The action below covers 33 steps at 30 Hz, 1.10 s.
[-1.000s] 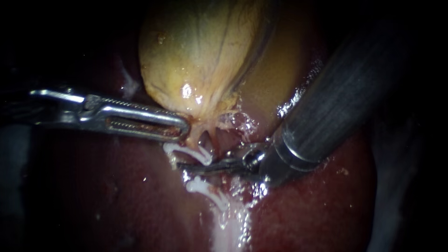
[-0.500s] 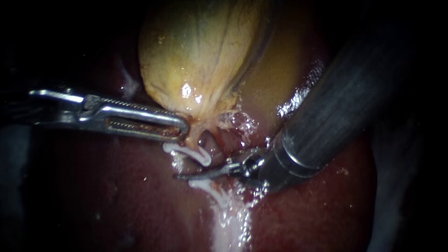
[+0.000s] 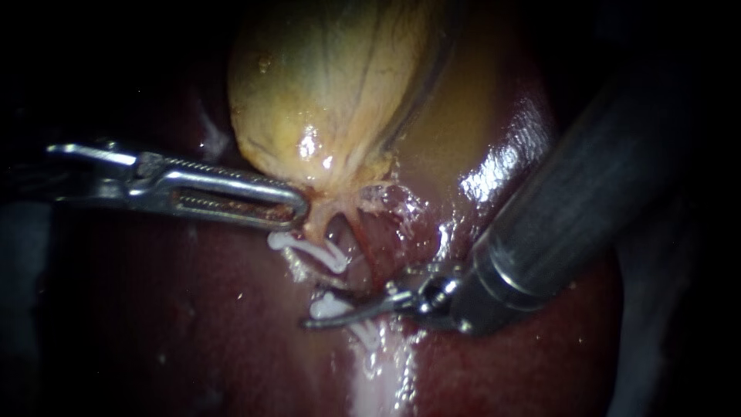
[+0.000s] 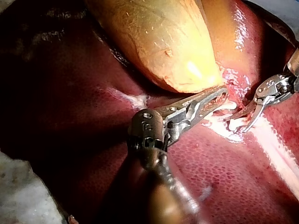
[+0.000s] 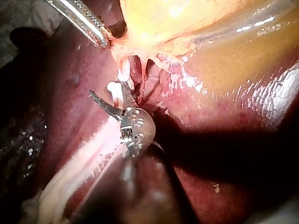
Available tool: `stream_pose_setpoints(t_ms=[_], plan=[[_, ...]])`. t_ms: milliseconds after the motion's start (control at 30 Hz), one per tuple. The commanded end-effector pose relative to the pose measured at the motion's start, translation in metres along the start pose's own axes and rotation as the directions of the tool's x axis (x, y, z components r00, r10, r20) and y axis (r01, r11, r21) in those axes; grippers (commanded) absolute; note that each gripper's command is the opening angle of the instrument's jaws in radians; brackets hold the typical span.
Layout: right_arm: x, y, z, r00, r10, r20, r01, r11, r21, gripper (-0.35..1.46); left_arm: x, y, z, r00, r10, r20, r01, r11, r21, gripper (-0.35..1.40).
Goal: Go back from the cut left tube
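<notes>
The cut left tube (image 3: 315,230) is parted in two, well in from the liver's (image 3: 193,332) edges. One short stump hangs from the narrow end of the gallbladder (image 3: 332,85) with a white clip (image 3: 309,251) across it. A little apart from it, the other stump carries the lower clip (image 3: 328,306), at the head of a pale strip (image 3: 378,378) that runs along the liver's surface. Just beside the upper stump the right tube (image 3: 356,235) looks whole, a reddish strand from the same narrow end.

The right instrument (image 4: 239,122) is down by the lower stump. Its two thin curved blades are spread apart, and in both wrist views the lower clip shows in the gap between them. They grip nothing, and I cannot tell whether they touch the clip. Its thick shaft crosses the glossy part of the liver.

The left instrument (image 3: 297,208) reaches in from the other side. Its toothed jaws are clenched on the gallbladder's narrow end, right beside the upper clip.
</notes>
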Motion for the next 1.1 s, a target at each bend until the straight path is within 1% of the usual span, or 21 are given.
stream_pose_setpoints(t_ms=[33, 100, 167, 267, 367, 533, 733, 767, 800, 867, 900, 1000, 1100], plan=[[0.0001, -0.0001, -0.0006, 1.0, -0.021, -0.004, 0.021, 1.0, 0.003, 1.44, 0.0, -0.0001, 0.0, 1.0, 0.0, -0.001, 0.0, 1.0, 0.001, -0.35], [0.0002, -0.0001, -0.0015, 0.997, -0.071, -0.016, 0.071, 0.997, 0.008, 1.44, 0.0, -0.0003, -0.0001, 1.0, 0.0, -0.001, 0.0, 1.0, 0.001, -0.35], [0.0005, -0.0001, -0.0029, 0.994, -0.101, -0.03, 0.101, 0.995, 0.009, 1.44, 0.0, -0.0004, -0.0001, 1.0, 0.0, -0.002, 0.0, 1.0, 0.003, -0.35], [0.0011, 0.0001, -0.0049, 0.989, -0.145, -0.04, 0.146, 0.989, 0.003, 1.44, 0.0, -0.0004, -0.0001, 1.0, 0.0, -0.002, 0.0, 1.0, 0.003, -0.35], [0.0016, 0.0002, -0.0069, 0.984, -0.173, -0.044, 0.172, 0.985, -0.013, 1.44, 0.0, -0.0005, -0.0001, 1.0, 0.0, -0.002, 0.0, 1.0, 0.003, -0.35], [0.0023, 0.0006, -0.0103, 0.971, -0.233, -0.042, 0.232, 0.972, -0.033, 1.44, 0.0001, -0.0007, -0.0001, 1.0, 0.0, -0.002, 0.0, 1.0, 0.003, -0.35], [0.0035, 0.0011, -0.0137, 0.944, -0.328, -0.041, 0.325, 0.944, -0.057, 1.44, 0.0001, -0.0008, -0.0001, 1.0, 0.0, -0.002, 0.0, 1.0, 0.003, -0.35], [0.0036, 0.0011, -0.0139, 0.942, -0.332, -0.044, 0.329, 0.943, -0.058, 1.44, 0.0001, -0.0008, -0.0001, 1.0, 0.0, -0.002, 0.0, 1.0, 0.003, -0.35], [0.0038, 0.0012, -0.0144, 0.937, -0.346, -0.042, 0.344, 0.937, -0.056, 1.44, 0.0001, -0.0008, -0.0001, 1.0, 0.0, -0.002, 0.0, 1.0, 0.003, -0.35], [0.004, 0.0012, -0.0149, 0.936, -0.35, -0.047, 0.347, 0.936, -0.056, 1.44, 0.0001, -0.0008, -0.0001, 1.0, 0.0, -0.002, 0.0, 1.0, 0.003, -0.35], [0.004, 0.0012, -0.0152, 0.932, -0.36, -0.046, 0.358, 0.932, -0.055, 1.44, 0.0001, -0.0009, -0.0001, 1.0, 0.0, -0.002, 0.0, 1.0, 0.003, -0.35], [0.0041, 0.0012, -0.0154, 0.93, -0.365, -0.049, 0.362, 0.93, -0.054, 1.44, 0.0, -0.001, -0.0001, 1.0, 0.001, -0.002, -0.001, 1.0, 0.003, -0.35], [0.0041, 0.0012, -0.0155, 0.923, -0.381, -0.047, 0.379, 0.924, -0.055, 1.44, -0.0001, -0.0014, 0.0002, 1.0, 0.002, -0.002, -0.002, 1.0, 0.004, -0.35]])
